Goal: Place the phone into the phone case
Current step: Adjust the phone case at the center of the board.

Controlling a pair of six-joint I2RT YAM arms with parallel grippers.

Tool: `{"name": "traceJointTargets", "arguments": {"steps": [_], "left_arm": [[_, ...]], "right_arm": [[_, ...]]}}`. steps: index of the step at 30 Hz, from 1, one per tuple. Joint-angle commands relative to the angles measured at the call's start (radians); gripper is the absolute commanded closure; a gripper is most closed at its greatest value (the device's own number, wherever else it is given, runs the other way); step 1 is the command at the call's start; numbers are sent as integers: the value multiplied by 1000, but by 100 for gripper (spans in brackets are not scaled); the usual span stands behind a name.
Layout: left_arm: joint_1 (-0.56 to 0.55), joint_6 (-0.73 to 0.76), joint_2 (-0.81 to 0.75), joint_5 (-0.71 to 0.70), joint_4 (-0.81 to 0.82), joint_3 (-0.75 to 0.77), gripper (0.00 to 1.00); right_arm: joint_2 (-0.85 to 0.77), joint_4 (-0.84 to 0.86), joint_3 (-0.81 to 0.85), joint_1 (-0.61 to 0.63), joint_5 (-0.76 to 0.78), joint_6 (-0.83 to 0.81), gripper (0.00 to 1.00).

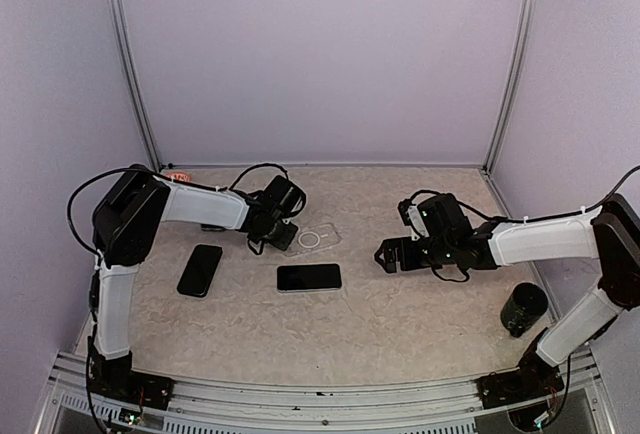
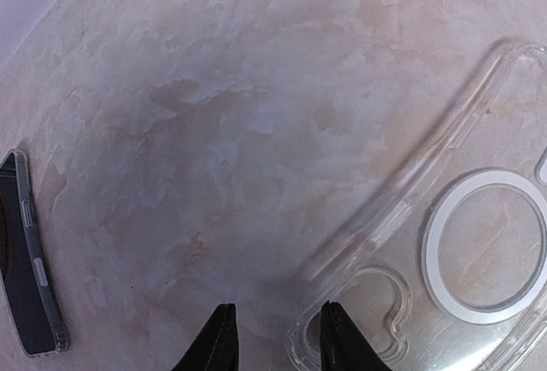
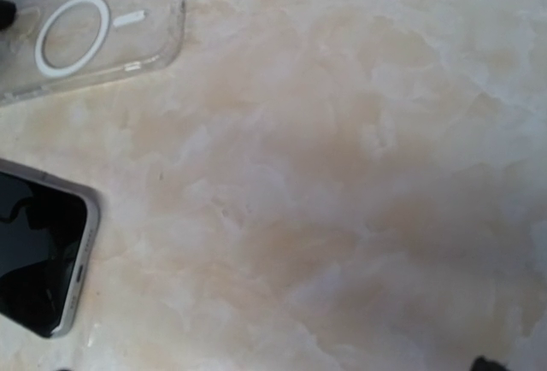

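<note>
While the left gripper (image 2: 278, 350) sits low at a corner of the phone case (image 2: 479, 243), its jaws are narrow but not clamped. One fingertip (image 2: 340, 337) overlaps the case corner by the camera cutout. The other is over bare table (image 2: 214, 132) just outside the rim, with a strip of table showing between them. Case is clear and lies flat, a little left of centre. Phone (image 1: 309, 277) lies flat, dark face up, just nearer the arms than the case, apart from it, nothing touching it. Right gripper (image 1: 388, 254) is spread wide and empty, to the right of the phone. Second phone (image 1: 200, 270) lies further left and seems to wear a clear rim already, not sure. Black cylinder (image 1: 524, 308) stands far right, out of the way. Phone is not in the case yet. Risks, as I judge them: closing on the thin rim could flex or flip the light case, or skate it across the smooth table into the phone. A corner-only pinch lets the case pivot. A flat phone is hard to get fingers under and may slide when nudged. A misaligned phone would perch on the rim instead of seating. Grabbing the wrong phone is also possible.
</note>
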Motion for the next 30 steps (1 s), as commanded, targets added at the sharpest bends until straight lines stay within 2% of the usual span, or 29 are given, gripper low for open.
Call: {"name": "traceJointTargets", "arguments": {"steps": [1, 20, 25, 30], "left_arm": [[10, 20, 38, -64, -7, 60, 67], [54, 10, 162, -83, -45, 248, 66], [58, -25, 131, -70, -42, 238, 65], [58, -119, -23, 29, 21, 81, 48]], "right_arm": [[11, 15, 22, -6, 2, -5, 0], [21, 22, 12, -6, 1, 0, 0], [23, 22, 10, -7, -1, -3, 0], [25, 52, 2, -7, -55, -61, 0]]}}
